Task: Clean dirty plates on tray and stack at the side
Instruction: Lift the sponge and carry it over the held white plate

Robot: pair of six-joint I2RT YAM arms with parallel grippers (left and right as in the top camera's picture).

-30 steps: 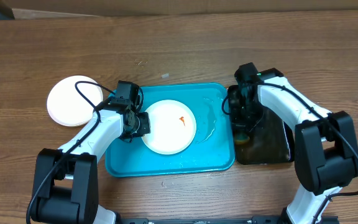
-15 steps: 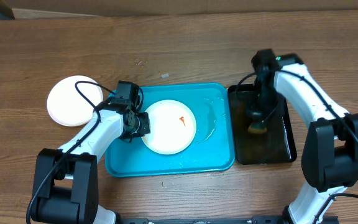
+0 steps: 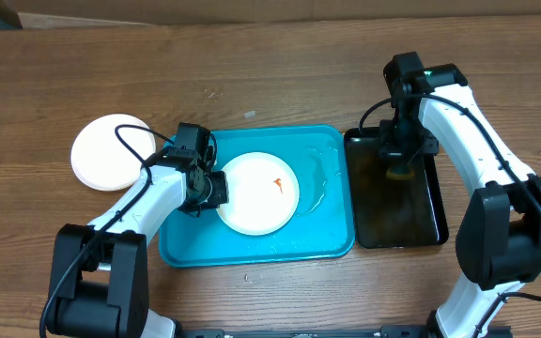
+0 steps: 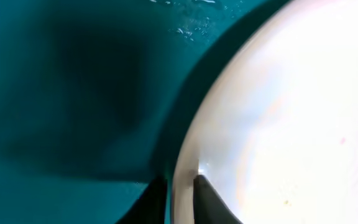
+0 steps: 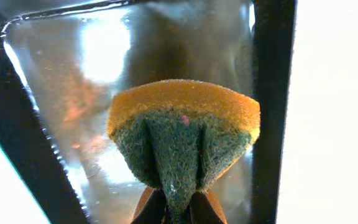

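L tool (image 3: 221, 188) nips rim of plate (image 3: 256, 208) on tray (image 3: 332, 239); red smear (image 3: 277, 181) not yet wiped. R tool (image 5: 178, 208) pinches sponge (image 5: 182, 134) over black tray (image 3: 411, 221). Side plate (image 3: 111, 152) on counter (image 3: 270, 75) looks clean; stack count unclear.

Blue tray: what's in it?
One white plate with a red smear, left gripper straddling its rim, plus puddled water. Whatever lies under the plate is covered.

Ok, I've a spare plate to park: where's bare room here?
Free: the table strip beyond the blue tray, and the tray's wet right end past the smeared plate. Crowded: tray's left side, where the left gripper pinches that plate; black tray, under the right gripper's sponge.
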